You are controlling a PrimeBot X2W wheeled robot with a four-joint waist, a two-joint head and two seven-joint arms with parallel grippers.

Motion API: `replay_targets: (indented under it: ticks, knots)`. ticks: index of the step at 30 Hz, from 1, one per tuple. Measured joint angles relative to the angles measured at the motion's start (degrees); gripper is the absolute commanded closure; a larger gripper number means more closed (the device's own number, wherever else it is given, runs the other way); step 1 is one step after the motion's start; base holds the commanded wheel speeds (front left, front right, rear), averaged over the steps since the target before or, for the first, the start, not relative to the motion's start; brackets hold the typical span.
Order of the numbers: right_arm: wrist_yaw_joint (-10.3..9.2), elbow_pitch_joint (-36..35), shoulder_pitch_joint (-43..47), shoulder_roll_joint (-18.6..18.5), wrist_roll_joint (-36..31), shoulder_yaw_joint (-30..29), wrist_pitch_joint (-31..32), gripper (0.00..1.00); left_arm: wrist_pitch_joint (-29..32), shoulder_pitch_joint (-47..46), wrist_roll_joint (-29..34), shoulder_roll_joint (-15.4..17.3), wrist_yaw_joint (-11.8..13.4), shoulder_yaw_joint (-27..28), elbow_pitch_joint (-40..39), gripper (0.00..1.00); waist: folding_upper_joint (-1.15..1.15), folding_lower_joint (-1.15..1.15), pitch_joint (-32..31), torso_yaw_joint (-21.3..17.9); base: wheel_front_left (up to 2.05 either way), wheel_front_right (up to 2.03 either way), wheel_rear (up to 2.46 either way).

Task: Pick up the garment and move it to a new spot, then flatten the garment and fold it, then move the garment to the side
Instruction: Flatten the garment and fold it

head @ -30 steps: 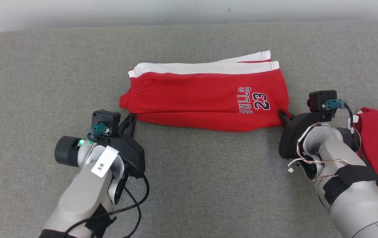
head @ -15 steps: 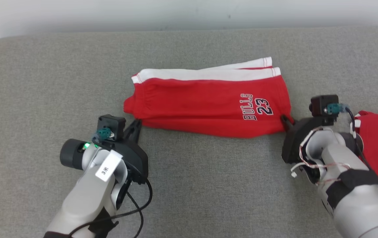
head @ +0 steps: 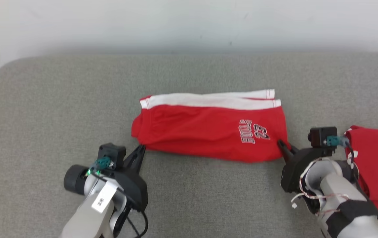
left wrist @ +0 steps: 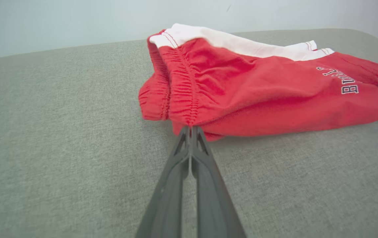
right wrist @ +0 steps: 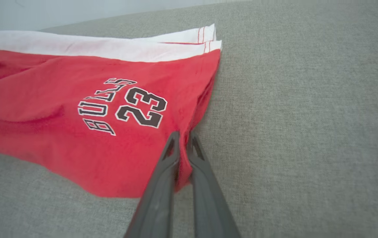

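The left tool (head: 141,148) pinches the shorts (head: 208,129) by the waistband, the right tool (head: 281,144) by the hem. A red garment (head: 377,158) lies right of the shorts.

Both arms have smooth, rounded pale grey shells. The left arm (head: 90,211) carries a white tag (head: 102,200) with a dark mark, a stubby black cylinder (head: 73,174) with a small green light (head: 88,172) beside it, and a thin black cable (head: 141,224). The left camera (head: 111,154), a square black block with a teal plug (head: 102,162), sits behind the left pincer (head: 141,147). The right arm (head: 327,180) has a black tape band (head: 351,210) and loose red-and-white wires (head: 311,195). The right camera (head: 321,136) is a like black block behind the right pincer (head: 280,143). Each pincer has a black housing and two long dark grey fingers (left wrist: 172,185), tapering, with triangular cut-outs near the tips.
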Motion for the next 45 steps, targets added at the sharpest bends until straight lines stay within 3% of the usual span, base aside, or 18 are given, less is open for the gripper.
replay_targets:
  ticks: [9, 18, 26, 27, 28, 29, 30, 31, 32, 38, 45]
  knots:
    - [0.52, -7.7, 8.8, -0.6, 1.1, 0.0, -1.4, 1.00, -0.2, 7.5, -1.8, 2.8, -0.6, -0.2, -4.4, 1.00, 0.00, -0.01, -4.7, -0.5, 0.00, 0.00, 0.00]
    - [0.64, -19.1, 20.4, -3.9, 2.6, -1.1, -1.4, 1.00, 1.2, 16.6, -4.3, 5.0, -0.4, 1.0, -12.2, 1.00, -0.01, 0.00, -8.4, -1.5, 0.00, 0.00, 0.00]
    - [-1.47, -28.9, 27.9, -4.8, 3.4, -1.7, 1.2, 1.00, 4.7, 23.5, -5.5, 8.2, 1.4, 1.1, -19.6, 1.00, -0.01, 0.00, -9.3, -1.7, 0.00, 0.00, 0.00]
    - [-1.91, -29.8, 28.6, -4.9, 3.4, -1.7, 1.7, 1.00, 5.3, 24.1, -5.6, 8.3, 1.6, 1.0, -20.4, 0.95, -0.01, 0.00, -9.3, -1.7, 0.00, 0.00, 0.00]
    - [-2.19, -30.5, 29.2, -4.9, 3.4, -1.6, 2.4, 0.99, 5.8, 24.5, -5.7, 8.3, 1.6, 0.8, -21.1, 0.73, -0.01, 0.00, -9.2, -1.7, 0.00, 0.00, 0.00]
    - [-2.44, -31.3, 29.8, -5.0, 3.4, -1.4, 3.0, 0.81, 6.5, 24.8, -5.7, 8.4, 1.6, 0.6, -21.7, 0.57, -0.01, 0.00, -9.2, -1.6, 0.00, 0.00, 0.00]
    - [-2.66, -31.8, 30.3, -5.0, 3.4, -1.2, 3.8, 0.04, 7.2, 25.1, -5.8, 8.3, 1.6, 0.4, -22.1, 0.28, -0.01, 0.00, -9.1, -1.6, 0.00, 0.00, 0.00]
    - [-2.88, -32.4, 30.8, -5.1, 3.5, -0.8, 4.7, 0.04, 7.8, 25.4, -5.7, 8.4, 1.9, 0.2, -22.7, 0.28, -0.01, 0.00, -9.0, -1.6, 0.00, 0.00, 0.00]
    - [-2.93, -32.8, 31.3, -5.1, 3.5, -0.6, 5.6, 0.00, 8.4, 25.5, -5.7, 8.5, 2.2, -0.1, -23.0, 0.00, 0.00, 0.00, -8.9, -1.5, 0.00, 0.00, 0.00]
    - [-5.20, -35.4, 32.2, -5.9, 3.4, -0.2, 8.8, 0.00, 11.0, 25.6, -5.7, 9.8, 3.7, 0.0, -25.2, 0.00, 0.00, 0.00, -9.0, -1.4, 0.00, 0.00, 0.00]
    - [-9.34, -39.8, 33.2, -6.7, 2.4, -2.6, 8.6, 0.00, 8.9, 28.1, -6.9, 10.3, 6.3, 4.0, -29.8, 0.00, 0.00, 0.00, -10.8, -1.9, 0.00, 0.00, 0.00]
